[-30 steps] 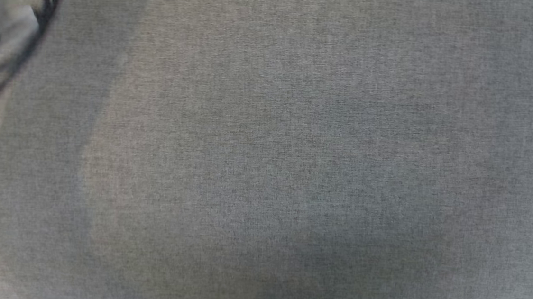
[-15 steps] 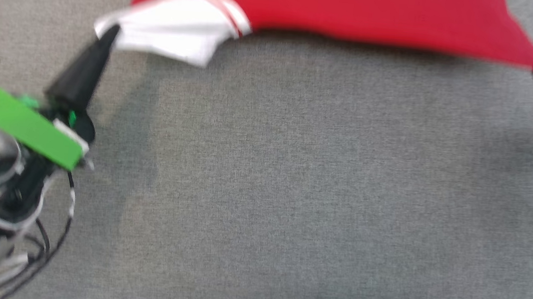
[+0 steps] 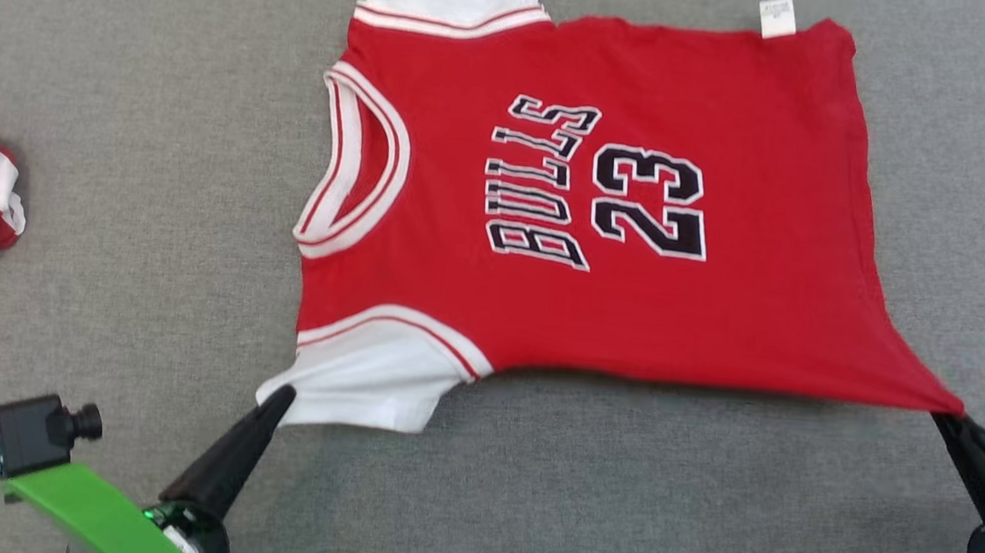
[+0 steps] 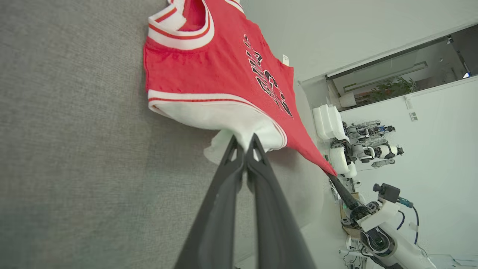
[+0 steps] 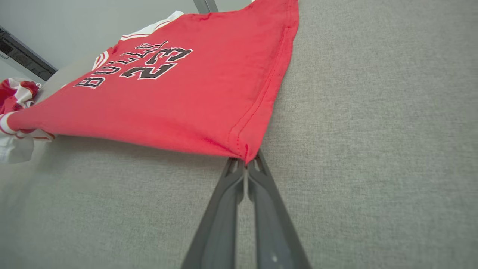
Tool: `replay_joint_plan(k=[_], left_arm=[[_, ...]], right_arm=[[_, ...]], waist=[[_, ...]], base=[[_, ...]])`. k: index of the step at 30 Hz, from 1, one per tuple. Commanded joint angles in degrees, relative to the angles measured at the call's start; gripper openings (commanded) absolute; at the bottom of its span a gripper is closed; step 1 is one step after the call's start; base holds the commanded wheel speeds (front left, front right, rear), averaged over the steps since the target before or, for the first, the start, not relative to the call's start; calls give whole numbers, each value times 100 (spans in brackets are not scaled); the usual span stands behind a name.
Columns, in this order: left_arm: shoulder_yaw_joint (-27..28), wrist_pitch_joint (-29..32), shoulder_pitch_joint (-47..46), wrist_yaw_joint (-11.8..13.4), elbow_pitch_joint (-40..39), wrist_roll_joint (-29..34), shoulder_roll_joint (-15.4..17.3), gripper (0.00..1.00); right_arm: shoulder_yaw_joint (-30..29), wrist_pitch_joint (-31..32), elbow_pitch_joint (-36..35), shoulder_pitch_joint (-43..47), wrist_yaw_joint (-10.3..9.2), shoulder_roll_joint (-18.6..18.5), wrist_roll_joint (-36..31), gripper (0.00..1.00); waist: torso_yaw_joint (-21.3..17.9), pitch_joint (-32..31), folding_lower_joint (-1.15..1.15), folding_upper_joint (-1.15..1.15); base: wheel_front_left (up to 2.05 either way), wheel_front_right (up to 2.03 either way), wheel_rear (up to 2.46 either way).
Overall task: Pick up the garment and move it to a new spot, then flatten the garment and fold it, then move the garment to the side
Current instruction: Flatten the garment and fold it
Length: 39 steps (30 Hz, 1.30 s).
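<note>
The gray counter [image 3: 119,106] is wide. The red shirt [image 3: 718,312] lies spread across it, with its near edge lifted and pulled tight. The left pincer [image 3: 279,395] is closed tight on the white sleeve [image 3: 361,380]. The right pincer [image 3: 940,417] squeezes the bottom corner [image 3: 914,393]. If they tug too hard, the cloth could slip out, and the shirt would crumple.

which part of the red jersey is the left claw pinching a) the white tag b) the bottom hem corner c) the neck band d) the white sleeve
d, the left claw is shut on the white sleeve of the jersey, at the sleeve's near edge.
</note>
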Motion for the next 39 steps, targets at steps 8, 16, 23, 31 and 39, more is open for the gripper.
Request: replay_joint_plan(k=[8, 16, 23, 31, 39], left_arm=[[406, -176, 1150, 522, -650, 98, 133, 0], [529, -88, 843, 996, -711, 405, -175, 0], [398, 233, -2, 1173, -154, 599, -713, 0], [381, 557, -937, 1277, 405, 722, -1178, 0], [389, 676, -1667, 1296, 851, 999, -1404, 0]], right_arm=[[-448, 203, -288, 1046, -11, -220, -188, 0], [-960, 877, -375, 1010, -10, 176, -303, 0], [-1070, 1596, -288, 310, -10, 660, -509, 0], [-1220, 2002, -12, -480, -10, 1015, -562, 0], [-1140, 2125, 231, -1201, -10, 1294, -705, 14]], waist=[[-131, -448, 1, 0], [-137, -350, 1, 0], [-190, 42, 1, 0], [-185, 480, 1, 0], [-191, 871, 1, 0]], base=[[0, 0, 0], [0, 0, 0], [0, 0, 0], [0, 0, 0], [0, 0, 0]])
